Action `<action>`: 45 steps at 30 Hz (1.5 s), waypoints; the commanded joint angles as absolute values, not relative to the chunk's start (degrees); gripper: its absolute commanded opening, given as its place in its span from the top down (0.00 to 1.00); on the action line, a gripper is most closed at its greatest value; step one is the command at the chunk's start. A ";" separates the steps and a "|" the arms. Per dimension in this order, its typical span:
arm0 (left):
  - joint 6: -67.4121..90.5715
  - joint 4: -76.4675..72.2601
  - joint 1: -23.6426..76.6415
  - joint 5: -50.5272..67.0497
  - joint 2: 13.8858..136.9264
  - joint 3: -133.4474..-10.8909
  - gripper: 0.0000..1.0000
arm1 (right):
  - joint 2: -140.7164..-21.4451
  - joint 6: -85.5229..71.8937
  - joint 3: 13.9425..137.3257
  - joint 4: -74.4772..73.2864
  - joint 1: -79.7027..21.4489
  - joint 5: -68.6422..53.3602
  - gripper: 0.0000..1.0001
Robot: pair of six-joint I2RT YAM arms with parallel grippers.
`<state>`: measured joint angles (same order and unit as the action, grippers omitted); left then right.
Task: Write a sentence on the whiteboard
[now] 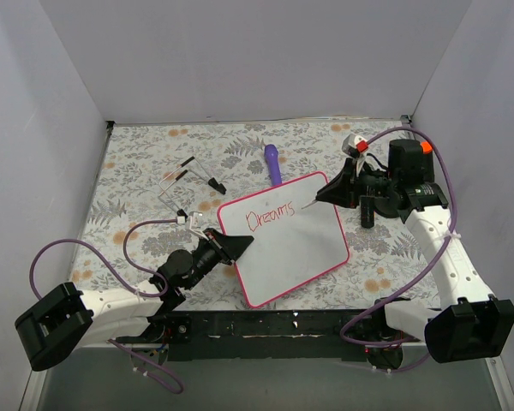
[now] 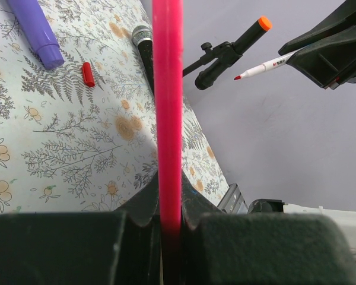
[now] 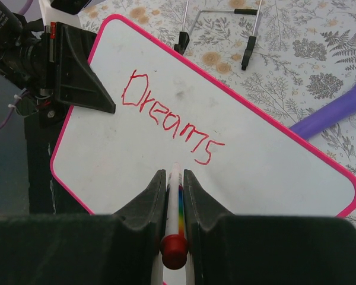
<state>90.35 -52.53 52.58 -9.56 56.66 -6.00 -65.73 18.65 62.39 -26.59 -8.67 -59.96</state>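
The whiteboard (image 1: 291,235) is white with a pink-red frame and lies slanted at the table's middle. My left gripper (image 1: 238,246) is shut on its left frame edge, which runs as a pink bar (image 2: 167,89) between the jaws of that gripper (image 2: 168,202). The sentence (image 1: 270,218) reads only "Dreams" (image 3: 169,124) in red. My right gripper (image 1: 325,193) is shut on a white marker (image 3: 175,196) with a red end. Its tip (image 1: 311,205) points at the whiteboard (image 3: 273,172) just past the "s". The tip does not touch the board.
A purple stick (image 1: 272,163) lies behind the board's far edge. A wire stand (image 1: 188,184) sits at the back left. A small red cap (image 2: 88,73) and a black cylinder (image 2: 143,44) lie on the floral cloth (image 1: 146,154). White walls close three sides.
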 commanded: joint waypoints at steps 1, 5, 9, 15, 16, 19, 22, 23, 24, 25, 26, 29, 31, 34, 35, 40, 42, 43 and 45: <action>91.58 -62.75 52.03 -8.96 53.88 -6.77 1.00 | -63.90 19.42 61.53 -24.35 -8.00 -62.31 0.99; 91.84 -62.93 51.68 -8.79 53.79 -6.68 1.00 | -63.90 19.69 61.26 -24.35 -7.38 -63.36 0.99; 92.11 -63.19 51.42 -8.18 53.70 -6.33 1.00 | -63.81 20.21 61.00 -24.61 -7.21 -63.90 0.99; 92.55 -63.28 50.98 -7.65 53.17 -5.98 1.00 | -63.63 21.00 60.21 -25.05 -6.94 -64.25 0.99; 92.64 -63.28 50.89 -7.56 53.09 -5.89 1.00 | -63.55 21.27 60.21 -25.05 -6.86 -64.34 0.99; 92.90 -63.37 50.63 -7.29 53.00 -5.71 1.00 | -63.54 21.62 59.94 -25.22 -6.86 -64.60 0.99; 93.08 -63.72 50.45 -7.03 53.09 -5.63 1.00 | -63.63 21.88 59.59 -25.40 -6.77 -64.86 0.99; 93.16 -63.81 50.36 -6.94 53.17 -5.63 1.00 | -63.55 21.88 59.59 -25.31 -6.68 -64.95 0.99; 93.25 -63.81 50.36 -6.77 53.26 -5.54 1.00 | -63.54 21.97 59.42 -25.31 -6.77 -64.95 0.99; 93.25 -63.90 50.27 -6.68 53.17 -5.45 1.00 | -63.46 21.97 59.33 -25.31 -6.77 -64.95 0.99; 93.34 -63.90 50.27 -6.68 53.17 -5.54 1.00 | -63.46 22.06 59.24 -25.40 -6.68 -64.95 0.99; 93.43 -64.16 50.19 -6.50 53.35 -5.36 1.00 | -63.46 22.15 59.06 -25.31 -6.59 -65.21 0.99; 93.60 -64.34 50.01 -6.42 53.44 -5.27 1.00 | -63.37 22.32 58.97 -25.31 -6.50 -65.21 0.99; 93.78 -64.51 49.84 -6.15 53.61 -5.27 1.00 | -63.28 22.41 58.80 -25.31 -6.42 -65.39 0.99; 93.87 -64.51 49.92 -6.07 53.70 -5.36 1.00 | -63.37 22.41 58.80 -25.31 -6.42 -65.48 0.99; 94.22 -64.69 49.83 -5.36 54.05 -5.45 1.00 | -63.28 22.50 58.62 -25.31 -6.33 -65.57 0.99; 94.31 -64.77 49.66 -5.27 53.96 -5.36 1.00 | -63.11 22.50 58.45 -25.22 -6.33 -65.65 0.99; 94.22 -64.86 49.66 -5.19 53.96 -5.19 1.00 | -63.11 22.59 58.36 -25.22 -6.33 -65.65 0.99; 94.48 -64.86 49.66 -5.19 53.97 -5.27 1.00 | -63.02 22.50 58.27 -25.05 -6.15 -65.65 0.99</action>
<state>91.59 -54.28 50.02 -5.80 56.12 -4.19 -64.40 21.69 58.59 -26.50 -6.70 -64.10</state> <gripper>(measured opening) 0.036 0.186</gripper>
